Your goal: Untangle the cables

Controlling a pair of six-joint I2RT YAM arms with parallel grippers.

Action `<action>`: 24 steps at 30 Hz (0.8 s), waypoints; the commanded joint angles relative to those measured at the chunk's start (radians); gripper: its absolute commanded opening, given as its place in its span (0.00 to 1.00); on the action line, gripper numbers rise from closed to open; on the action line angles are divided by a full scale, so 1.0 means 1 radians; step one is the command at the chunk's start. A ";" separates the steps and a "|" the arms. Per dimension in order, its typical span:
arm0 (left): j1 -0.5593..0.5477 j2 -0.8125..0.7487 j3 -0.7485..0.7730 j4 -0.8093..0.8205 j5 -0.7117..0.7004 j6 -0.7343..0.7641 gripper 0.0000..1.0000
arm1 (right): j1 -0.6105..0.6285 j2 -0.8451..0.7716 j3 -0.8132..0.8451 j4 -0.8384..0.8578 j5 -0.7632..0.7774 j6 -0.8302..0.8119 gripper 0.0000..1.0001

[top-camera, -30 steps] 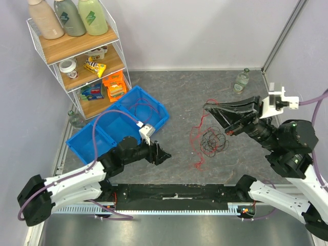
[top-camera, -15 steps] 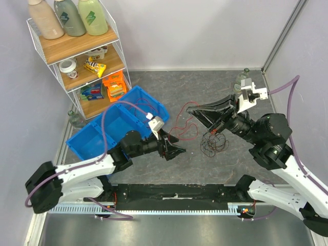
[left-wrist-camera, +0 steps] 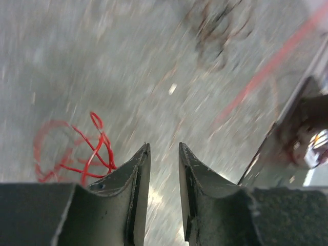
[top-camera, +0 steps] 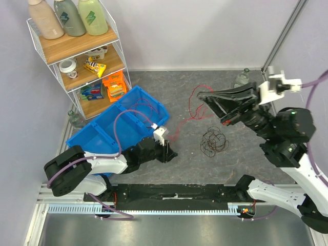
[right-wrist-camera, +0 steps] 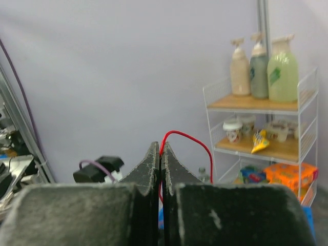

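Over the middle of the table, your red cable hangs in the air. Its upper part is pinched in the right gripper, whose jaws are closed fully on it, and from there it runs down toward the near left, as far as the left gripper. From the right wrist camera you see a red loop standing up above the closed tips.

Your left gripper sits low over the table, close to the near edge. Its jaws have only a narrow gap, and the wrist view shows nothing between them. Red loops lie just beside its left finger. That view is blurred.

The black cable bundle lies on the table right of the middle, apart from both grippers. A thin red cable lies in the blue bin at the left side. A wire shelf stands at the far left corner.
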 commanded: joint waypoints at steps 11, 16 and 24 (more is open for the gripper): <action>-0.004 -0.263 -0.161 -0.097 -0.021 -0.030 0.58 | 0.001 -0.012 0.070 -0.039 0.102 -0.108 0.00; -0.003 -0.453 -0.099 -0.160 0.100 0.016 0.76 | 0.001 -0.035 -0.084 -0.140 0.130 -0.126 0.00; -0.003 -0.685 0.026 -0.264 0.153 0.092 0.79 | 0.001 -0.093 -0.305 -0.177 0.018 -0.128 0.00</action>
